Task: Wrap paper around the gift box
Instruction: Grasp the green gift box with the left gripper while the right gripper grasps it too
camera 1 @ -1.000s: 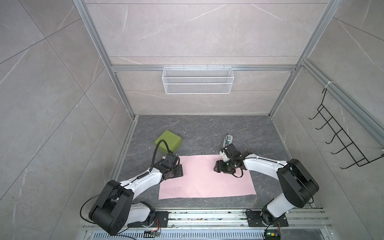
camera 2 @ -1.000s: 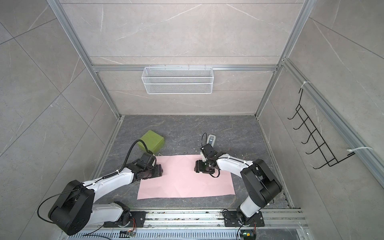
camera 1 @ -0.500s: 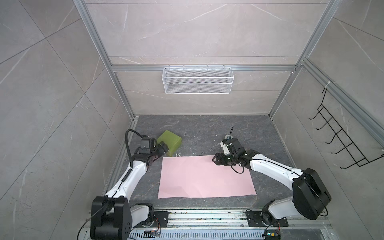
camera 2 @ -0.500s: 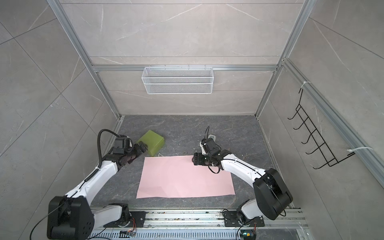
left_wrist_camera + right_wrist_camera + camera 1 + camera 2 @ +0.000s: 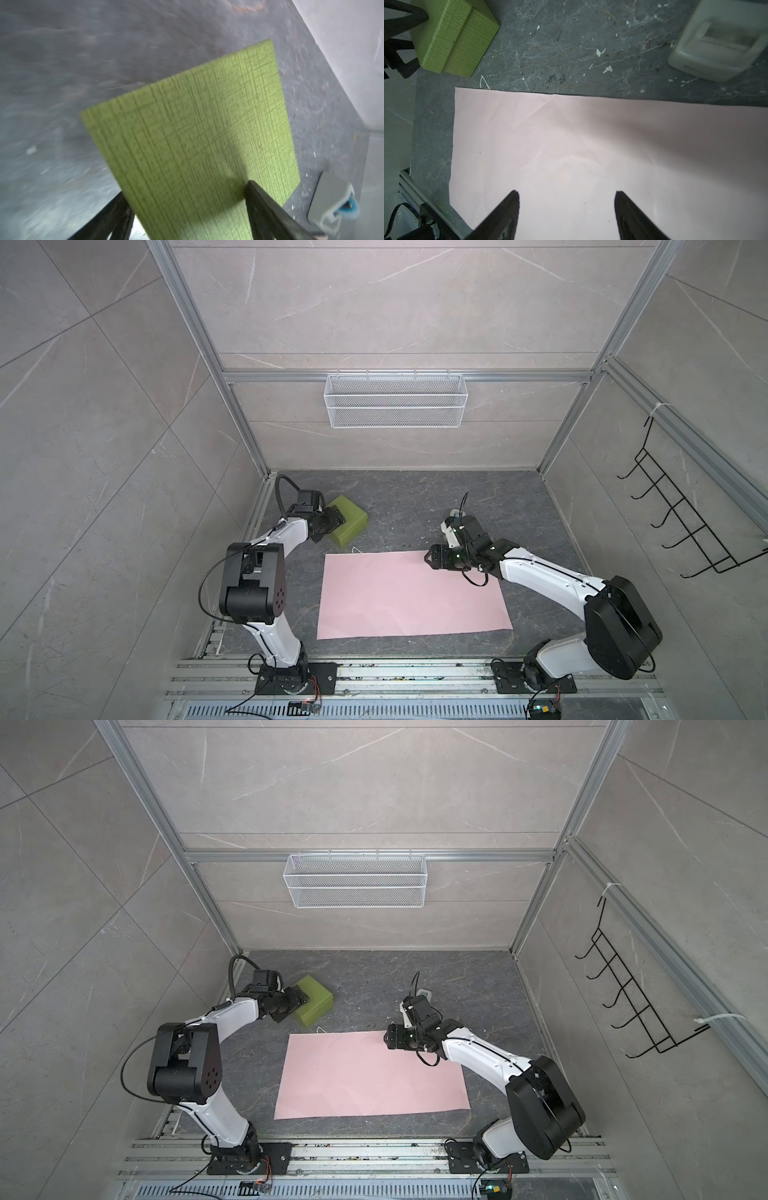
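Grey-white device (image 5: 695,62) nr paper (image 5: 411,597); R jaws apart, L jaws at box (image 5: 353,520), grip unclear.

In both top views the light is even and soft, shadows are weak and the picture is sharp; straight lines lean outward near the edges. The left wrist view is smeared by motion over the bench (image 5: 62,83), while the gift box (image 5: 187,135) keeps its texture and carries one soft shadow. In the right wrist view the paper (image 5: 550,145) is bright, with a broad shadow on one side, and the grey-white device (image 5: 716,41) is out of focus.
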### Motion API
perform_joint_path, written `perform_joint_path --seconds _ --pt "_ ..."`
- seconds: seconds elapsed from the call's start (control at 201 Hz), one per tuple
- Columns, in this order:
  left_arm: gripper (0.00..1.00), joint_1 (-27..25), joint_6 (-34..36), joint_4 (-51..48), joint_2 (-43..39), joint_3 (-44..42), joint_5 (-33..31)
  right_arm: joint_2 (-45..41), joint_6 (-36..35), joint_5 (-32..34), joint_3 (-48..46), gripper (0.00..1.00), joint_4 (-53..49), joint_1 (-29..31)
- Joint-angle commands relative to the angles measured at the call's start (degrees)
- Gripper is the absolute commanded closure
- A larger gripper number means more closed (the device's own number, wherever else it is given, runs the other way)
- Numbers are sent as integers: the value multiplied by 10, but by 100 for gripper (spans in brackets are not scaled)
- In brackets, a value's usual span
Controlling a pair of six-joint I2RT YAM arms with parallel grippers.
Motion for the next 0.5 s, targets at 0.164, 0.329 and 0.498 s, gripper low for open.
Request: perform_joint_path --seconds 0.164,0.329,0.498 --pt "32 -110 163 -67 75 116 118 35 -26 -32 65 25 14 -60" --pt "21 -117 126 -57 64 148 96 114 15 -77 128 22 99 -56" --pt "15 -105 8 -2 51 110 79 219 32 -48 229 10 91 -46"
